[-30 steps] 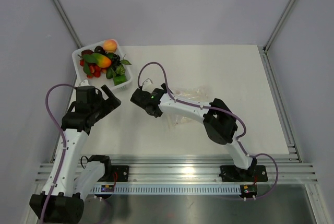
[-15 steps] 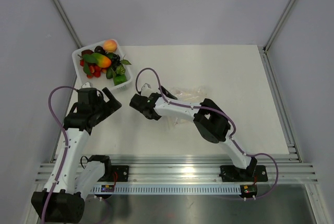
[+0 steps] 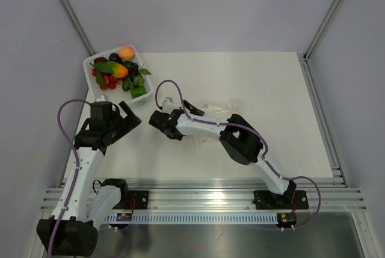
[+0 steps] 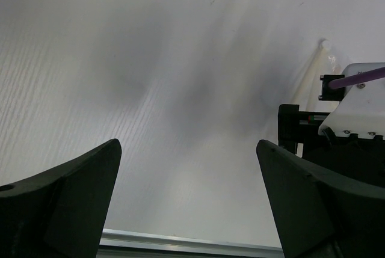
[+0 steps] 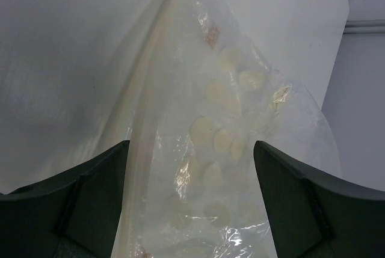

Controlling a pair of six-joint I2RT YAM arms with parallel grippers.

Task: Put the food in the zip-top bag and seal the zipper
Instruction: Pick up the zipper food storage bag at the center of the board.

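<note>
Over the zip-top bag (image 5: 234, 95), right claw (image 5: 189, 145) low and spread; left claw (image 4: 187, 144) spread.

Losing the near part of the zip-top bag (image 3: 219, 105) under the right arm (image 3: 204, 124) in the top view. Not making out the zipper (image 5: 143, 83) up there, too thin and clear. Seeing the bag running off the bottom edge of the right wrist view, plus only getting cropped fingers (image 5: 60, 210) on the right gripper (image 5: 190, 144) and left gripper (image 4: 187, 142). Struggling to count the food (image 3: 117, 70) piled in the tray (image 3: 89, 62), too small.
</note>
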